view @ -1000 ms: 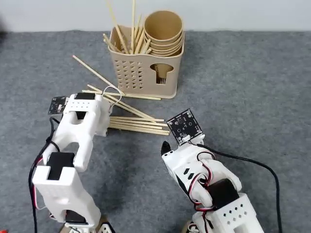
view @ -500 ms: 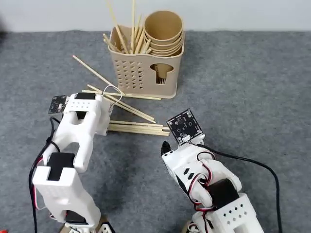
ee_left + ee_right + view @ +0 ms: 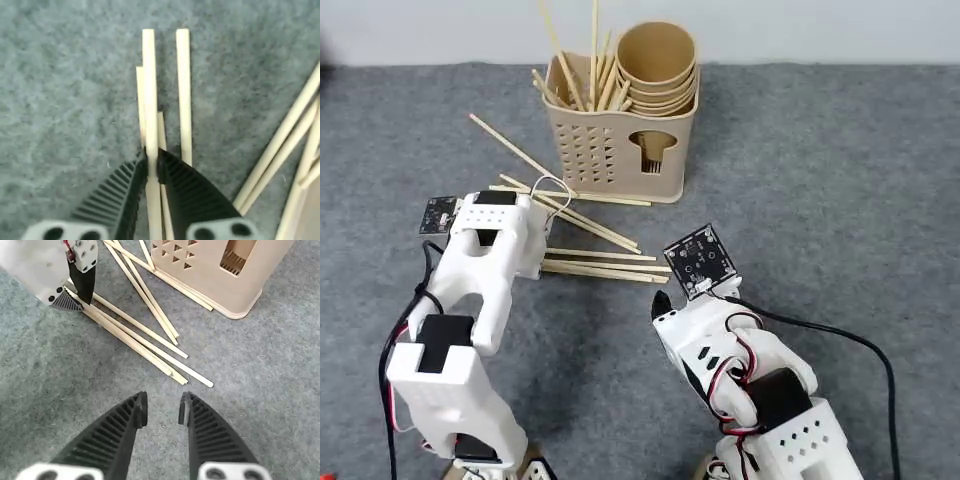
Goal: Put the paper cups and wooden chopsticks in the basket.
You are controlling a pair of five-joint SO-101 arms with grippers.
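A beige basket stands at the back of the grey mat, with stacked paper cups and several upright wooden chopsticks inside it. More chopsticks lie loose on the mat in front of the basket. My left gripper is down on this pile, shut on one chopstick, with others lying beside it. It also appears in the right wrist view, as the left gripper pinching the sticks' ends. My right gripper hovers open over bare mat, short of the chopstick tips.
The basket has perforated walls, and a few chopsticks lean or lie against its base on the left. Grey mat stretches free to the right of the basket and of the right arm.
The loose chopsticks beside the left gripper have shifted slightly, their free ends swinging a little toward the front. Both arms have stayed almost where they were.
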